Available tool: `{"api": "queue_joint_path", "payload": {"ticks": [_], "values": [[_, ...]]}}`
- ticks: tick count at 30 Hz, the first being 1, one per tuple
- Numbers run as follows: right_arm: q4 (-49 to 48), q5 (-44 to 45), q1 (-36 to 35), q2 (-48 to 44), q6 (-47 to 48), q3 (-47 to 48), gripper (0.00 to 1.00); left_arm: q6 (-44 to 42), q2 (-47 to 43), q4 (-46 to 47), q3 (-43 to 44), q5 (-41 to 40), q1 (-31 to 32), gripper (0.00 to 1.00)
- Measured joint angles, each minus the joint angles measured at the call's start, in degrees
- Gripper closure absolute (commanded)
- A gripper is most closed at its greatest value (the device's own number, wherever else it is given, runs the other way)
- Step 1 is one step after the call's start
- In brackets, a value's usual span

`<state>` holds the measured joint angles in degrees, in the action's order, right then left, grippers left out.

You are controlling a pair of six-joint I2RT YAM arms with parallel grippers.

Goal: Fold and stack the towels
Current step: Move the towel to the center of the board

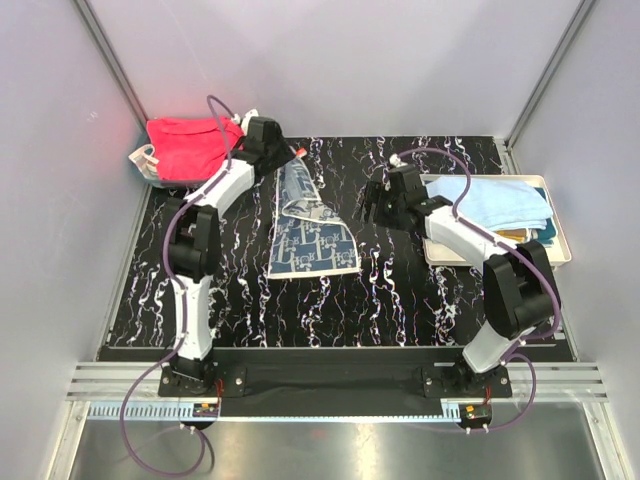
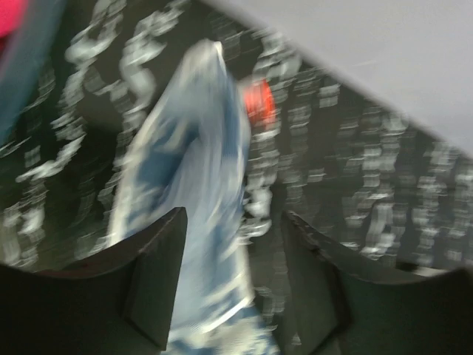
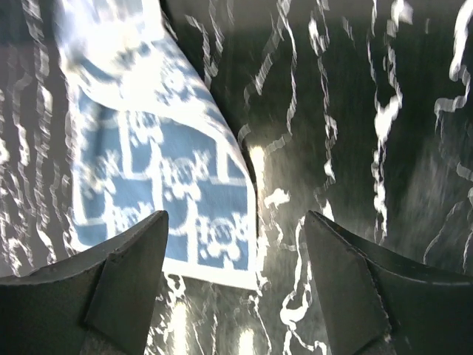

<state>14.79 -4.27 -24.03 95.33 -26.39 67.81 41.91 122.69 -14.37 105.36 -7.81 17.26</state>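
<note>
Our left gripper [image 2: 233, 222] and right gripper [image 3: 236, 222] gape empty; we should pinch the blue, white-printed cloth towel [image 1: 310, 235] mid-frame by matching corners.

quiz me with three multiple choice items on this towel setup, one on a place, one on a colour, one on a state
1. Where does the light blue towel lie?
A) on the cream tray
B) hanging from a gripper
C) at the far left

2. What colour is the spread-out towel on the table?
A) mustard
B) blue with white print
C) plain red

3. How is the right gripper?
A) shut on a towel
B) open, holding nothing
C) shut, empty

Answers:
1 A, it lies on the tray at the right.
2 B, the top view shows a white pattern on blue.
3 B, the wrist view shows its fingers wide apart with nothing held between them.
</note>
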Motion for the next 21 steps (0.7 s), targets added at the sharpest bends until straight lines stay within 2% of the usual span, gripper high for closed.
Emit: {"api": "queue_joint_path", "payload": {"ticks": [5, 10, 14, 17, 21], "values": [[-0.48, -0.55, -1.09, -0.09, -1.09, -4.98, 0.21, -1.66, -3.72, -2.73, -6.14, 0.74, -1.95, 0.32], [-0.13, -0.52, -3.06, 0.17, -1.09, -6.01, 0.25, -2.29, -16.26, -5.07, -12.31, -2.75, 1.33, 0.37], [0.04, 0.31, -5.97, 0.13, -1.73, -6.69, 0.37, 0.11, -31.01, -5.11, -28.13, -7.21, 5.90, 0.38], [0.13, 0.70, -8.11, -0.26, -3.04, -9.49, 0.37, 2.32, -39.34, -6.73, -41.79, -9.03, 8.90, 0.36], [0.96, 1.33, -8.81, -1.49, -4.42, -14.14, 0.39, 4.31, -43.95, -8.72, -56.94, -9.38, 10.43, 0.35]]}}
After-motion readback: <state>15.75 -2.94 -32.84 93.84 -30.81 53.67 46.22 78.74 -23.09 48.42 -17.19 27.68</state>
